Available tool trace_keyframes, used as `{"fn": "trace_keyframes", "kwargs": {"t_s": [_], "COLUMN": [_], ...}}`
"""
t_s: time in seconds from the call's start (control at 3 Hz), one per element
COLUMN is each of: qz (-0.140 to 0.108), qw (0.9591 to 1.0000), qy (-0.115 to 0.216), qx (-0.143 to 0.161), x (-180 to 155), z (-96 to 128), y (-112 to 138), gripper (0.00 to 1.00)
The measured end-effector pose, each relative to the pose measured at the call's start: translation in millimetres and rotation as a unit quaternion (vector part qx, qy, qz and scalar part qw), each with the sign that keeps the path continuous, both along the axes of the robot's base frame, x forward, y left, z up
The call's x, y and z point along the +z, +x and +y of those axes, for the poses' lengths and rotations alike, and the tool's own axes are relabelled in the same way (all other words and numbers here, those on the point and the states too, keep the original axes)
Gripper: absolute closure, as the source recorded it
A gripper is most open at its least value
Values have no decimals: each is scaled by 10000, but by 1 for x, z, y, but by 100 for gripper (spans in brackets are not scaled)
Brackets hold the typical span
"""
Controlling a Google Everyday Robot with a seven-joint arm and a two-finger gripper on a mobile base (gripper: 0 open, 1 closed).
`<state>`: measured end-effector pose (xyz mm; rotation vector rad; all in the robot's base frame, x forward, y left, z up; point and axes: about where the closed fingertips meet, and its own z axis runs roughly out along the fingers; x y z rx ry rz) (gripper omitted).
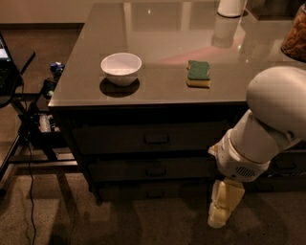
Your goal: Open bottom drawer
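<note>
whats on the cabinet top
A white bowl, a green sponge, a cropped white container and jar; the arm hides the right corner. The pincer hangs low by the bottom drawer.

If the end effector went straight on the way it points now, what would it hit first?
Probably the floor. The end effector hangs low by the bottom drawer, right of its handle, and points downward. How far it is in front of the drawer is unclear.

Dim brown floor (pixel 143 225), glossy grey tabletop (pixel 162 52)

Pincer (pixel 221 213) right of bottom drawer (pixel 143 192)
</note>
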<state>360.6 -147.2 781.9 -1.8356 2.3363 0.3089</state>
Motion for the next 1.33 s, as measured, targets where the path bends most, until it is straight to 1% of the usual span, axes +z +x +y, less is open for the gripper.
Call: {"fn": "trace_keyframes", "kwargs": {"t_s": [0.33, 0.67, 1.0, 1.33], "qz": [303, 542, 543, 688], "qw": [9995, 9981, 9980, 9973], "qy": [-26, 5, 5, -33], "qx": [-129, -309, -308, -245], "x": [-58, -120, -120, -151], "z": [10, 19, 19, 17], "y": [-3, 3, 3, 3], "gripper": [0, 0, 0, 0]}}
